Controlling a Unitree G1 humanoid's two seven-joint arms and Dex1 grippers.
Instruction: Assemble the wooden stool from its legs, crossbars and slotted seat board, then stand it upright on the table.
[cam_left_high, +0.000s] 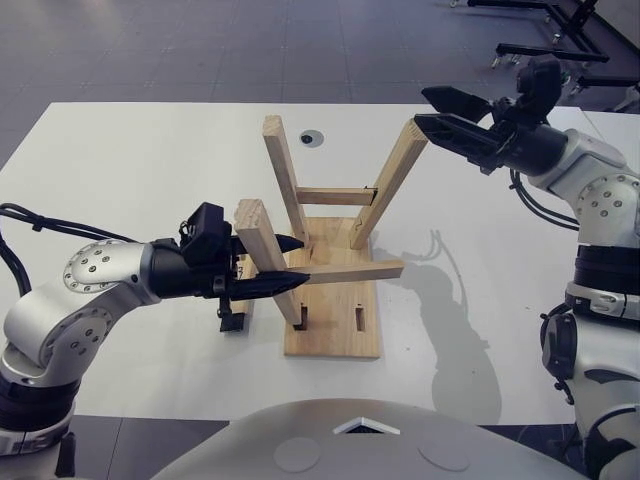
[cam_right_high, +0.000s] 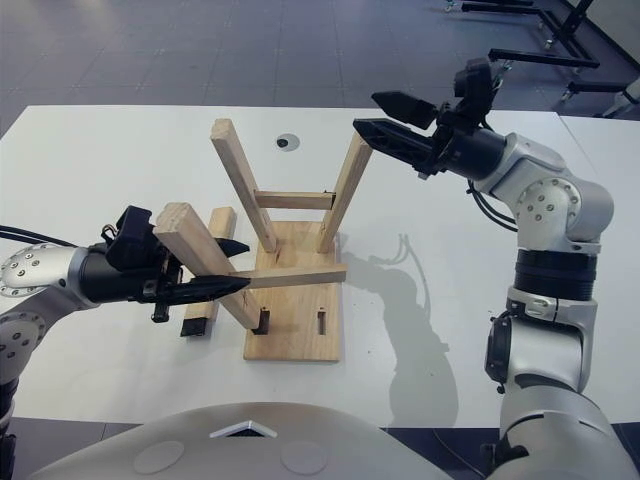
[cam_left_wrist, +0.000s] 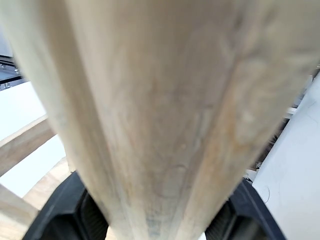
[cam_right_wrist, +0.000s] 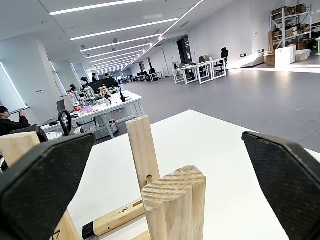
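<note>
While legs-up, stool (cam_left_high: 335, 240) on table (cam_left_high: 120, 170)

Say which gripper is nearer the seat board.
Left. The left gripper clamps the front leg above the seat board; the right gripper is open near a far leg, higher up.

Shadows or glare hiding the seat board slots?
Left eye view: the right gripper and arm cast a hard shadow on the table right of the seat board, clear of its slots; no glare. Right wrist view: table evenly lit.
</note>
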